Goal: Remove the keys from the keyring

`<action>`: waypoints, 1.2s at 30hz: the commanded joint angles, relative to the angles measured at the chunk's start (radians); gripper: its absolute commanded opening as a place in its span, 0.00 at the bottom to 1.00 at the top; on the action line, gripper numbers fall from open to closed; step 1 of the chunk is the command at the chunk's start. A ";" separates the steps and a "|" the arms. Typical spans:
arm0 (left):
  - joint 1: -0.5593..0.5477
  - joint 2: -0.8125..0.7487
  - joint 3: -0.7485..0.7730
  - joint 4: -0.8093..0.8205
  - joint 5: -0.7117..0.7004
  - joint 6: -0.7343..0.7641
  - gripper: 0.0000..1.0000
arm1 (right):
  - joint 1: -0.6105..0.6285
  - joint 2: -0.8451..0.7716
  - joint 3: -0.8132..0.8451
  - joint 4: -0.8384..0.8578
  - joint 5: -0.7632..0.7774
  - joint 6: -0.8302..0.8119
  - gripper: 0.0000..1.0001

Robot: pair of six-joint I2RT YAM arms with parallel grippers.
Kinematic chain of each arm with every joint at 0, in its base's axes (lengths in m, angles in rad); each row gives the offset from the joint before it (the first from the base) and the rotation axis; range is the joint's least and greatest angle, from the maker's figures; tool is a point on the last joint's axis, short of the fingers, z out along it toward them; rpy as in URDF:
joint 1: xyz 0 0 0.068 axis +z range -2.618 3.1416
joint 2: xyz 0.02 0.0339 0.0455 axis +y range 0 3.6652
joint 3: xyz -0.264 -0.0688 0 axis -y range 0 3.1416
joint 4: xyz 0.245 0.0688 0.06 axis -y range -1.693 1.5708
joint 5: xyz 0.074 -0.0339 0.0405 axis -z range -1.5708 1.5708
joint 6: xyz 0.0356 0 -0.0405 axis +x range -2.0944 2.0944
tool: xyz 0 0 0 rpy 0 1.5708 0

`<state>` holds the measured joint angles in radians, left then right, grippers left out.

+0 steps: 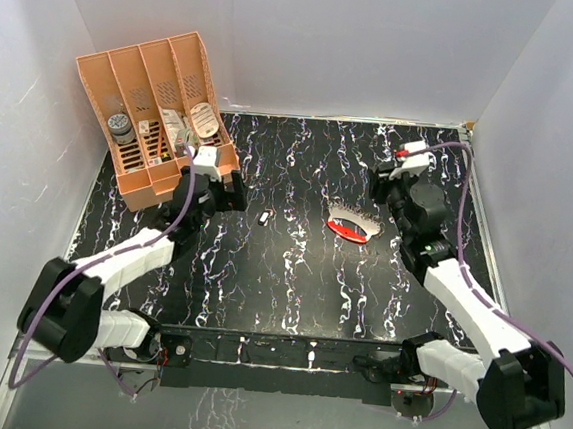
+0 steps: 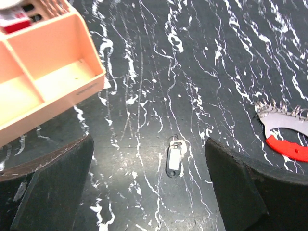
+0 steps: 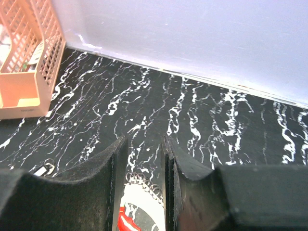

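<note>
The keyring (image 1: 351, 226), a flat red oval with a silvery edge and a coil of thin wire loops, lies on the black marbled table right of centre. A tiny dark-and-silver key (image 1: 266, 216) lies apart from it, left of centre. My left gripper (image 1: 212, 200) hovers by the organiser, wide open. In its wrist view the key (image 2: 174, 158) rests on the table between and beyond the spread fingers of the left gripper (image 2: 147, 149), with the keyring (image 2: 284, 126) at the right edge. My right gripper (image 1: 381, 188) stands open with a narrow gap (image 3: 143, 139). The keyring (image 3: 144, 207) shows below through that gap, touching neither finger.
A peach organiser (image 1: 153, 191) with several compartments stands at the back left, close to my left gripper; its corner (image 2: 53, 62) fills the upper left of the left wrist view. White walls enclose the table on three sides. The table's right rim (image 1: 482, 222) runs beside my right arm.
</note>
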<state>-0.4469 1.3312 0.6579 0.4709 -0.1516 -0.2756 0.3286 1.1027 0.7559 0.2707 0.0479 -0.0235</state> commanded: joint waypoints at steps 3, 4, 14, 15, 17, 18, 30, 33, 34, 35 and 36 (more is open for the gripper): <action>-0.004 -0.272 -0.096 -0.119 -0.157 0.021 0.99 | -0.002 -0.180 -0.143 0.111 0.193 0.009 0.34; -0.004 -0.304 -0.105 -0.136 -0.175 0.023 0.99 | -0.002 -0.200 -0.162 0.118 0.219 0.006 0.34; -0.007 -0.480 -0.067 -0.399 -0.221 0.017 0.99 | -0.002 -0.386 -0.314 0.217 0.375 0.018 0.37; -0.007 -0.507 -0.080 -0.388 -0.218 0.018 0.99 | -0.002 -0.402 -0.325 0.221 0.387 0.017 0.38; -0.007 -0.560 -0.111 -0.366 -0.218 0.009 0.99 | -0.003 -0.433 -0.345 0.227 0.416 0.018 0.61; -0.007 -0.586 -0.124 -0.359 -0.217 0.008 0.99 | -0.002 -0.451 -0.355 0.228 0.437 0.017 0.94; -0.007 -0.653 -0.135 -0.402 -0.263 -0.016 0.99 | -0.002 -0.524 -0.455 0.285 0.549 0.033 0.98; -0.008 -0.635 -0.128 -0.408 -0.259 -0.004 0.99 | -0.002 -0.515 -0.452 0.286 0.550 0.033 0.98; -0.007 -0.625 -0.124 -0.415 -0.267 -0.006 0.99 | -0.002 -0.515 -0.453 0.286 0.551 0.033 0.98; -0.007 -0.614 -0.121 -0.423 -0.282 -0.013 0.99 | -0.002 -0.517 -0.454 0.286 0.551 0.033 0.98; -0.007 -0.603 -0.116 -0.431 -0.289 -0.021 0.99 | -0.003 -0.519 -0.454 0.287 0.552 0.033 0.98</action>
<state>-0.4488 0.7033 0.5087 0.0772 -0.4053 -0.2905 0.3275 0.5922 0.2871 0.4973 0.5781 0.0025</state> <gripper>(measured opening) 0.985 0.983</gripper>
